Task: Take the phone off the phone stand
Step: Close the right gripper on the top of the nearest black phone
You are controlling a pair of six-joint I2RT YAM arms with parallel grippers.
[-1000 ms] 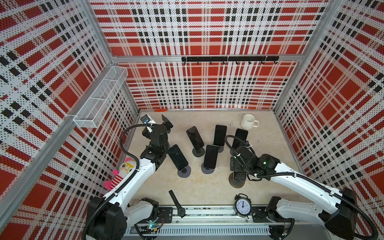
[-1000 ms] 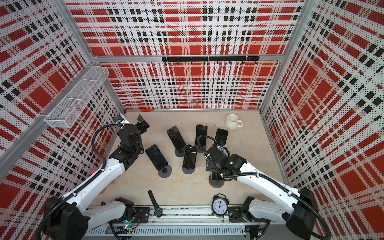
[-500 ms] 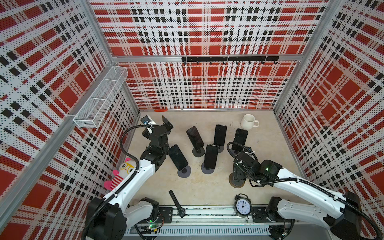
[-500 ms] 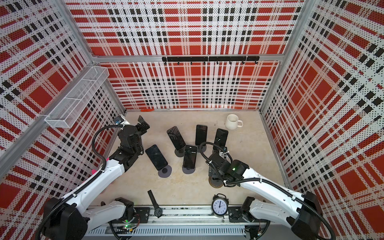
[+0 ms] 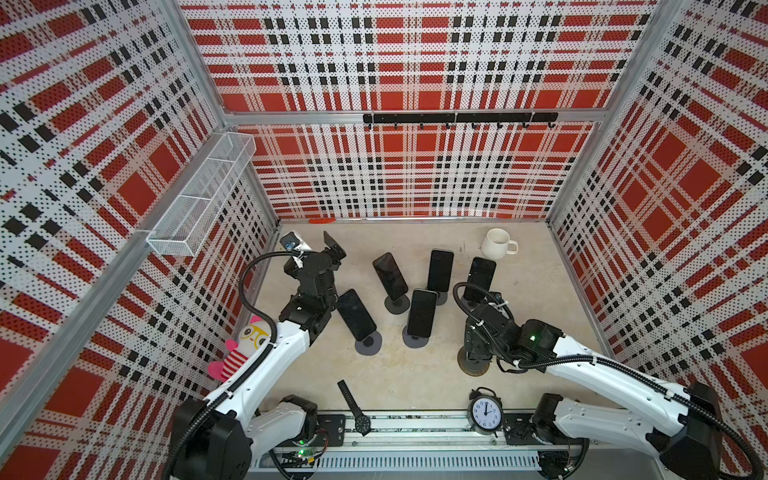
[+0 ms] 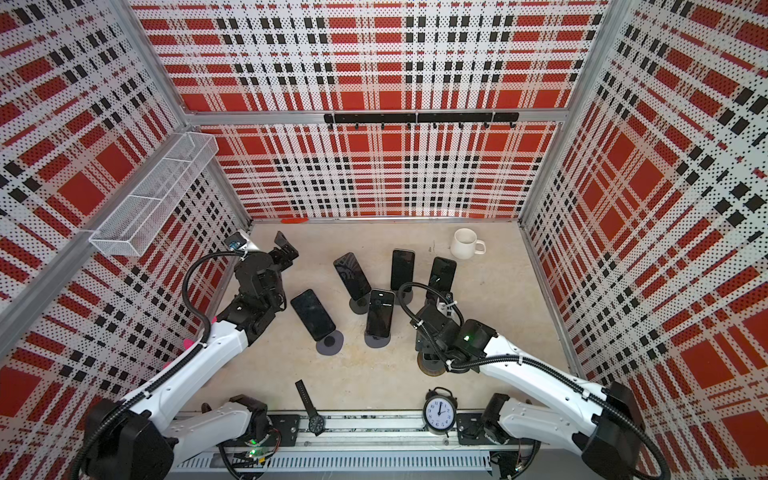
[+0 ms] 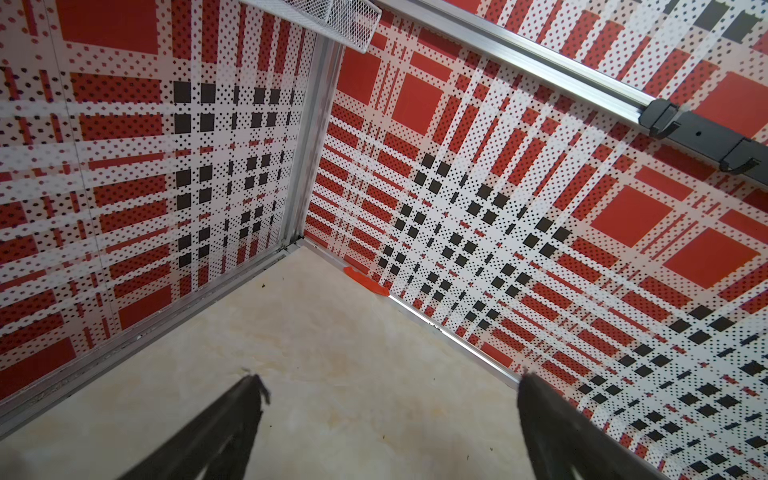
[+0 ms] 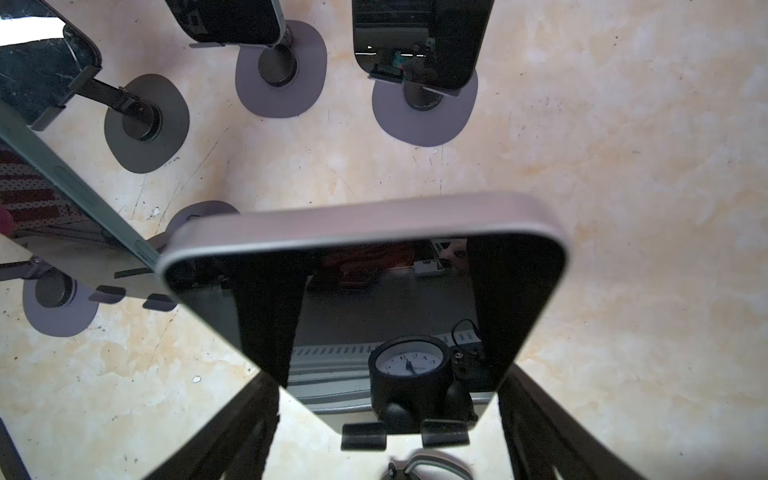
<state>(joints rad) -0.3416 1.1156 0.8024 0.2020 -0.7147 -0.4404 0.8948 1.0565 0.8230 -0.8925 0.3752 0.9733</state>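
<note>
Right pincer (image 8: 390,378) is straddling the phone (image 8: 365,291), which is leaning on its phone stand (image 5: 473,368), long axis rising off the surface (image 5: 419,374) into the gap, fingers (image 8: 540,424) apart beside both long edges, clamping not resolvable; left pincer (image 7: 390,382) is gaping well away; neighbouring stands (image 8: 424,124) are crowding one side.

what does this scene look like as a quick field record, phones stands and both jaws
target: dark-screened silver-edged phone, resting on its dark round-based stand
right jaws: flanking that phone's sides, contact unclear
left jaws: open, empty, facing the back left corner
others: five dark phones on stands
clutter: white ceramic mug, black alarm clock, black wristwatch
</note>
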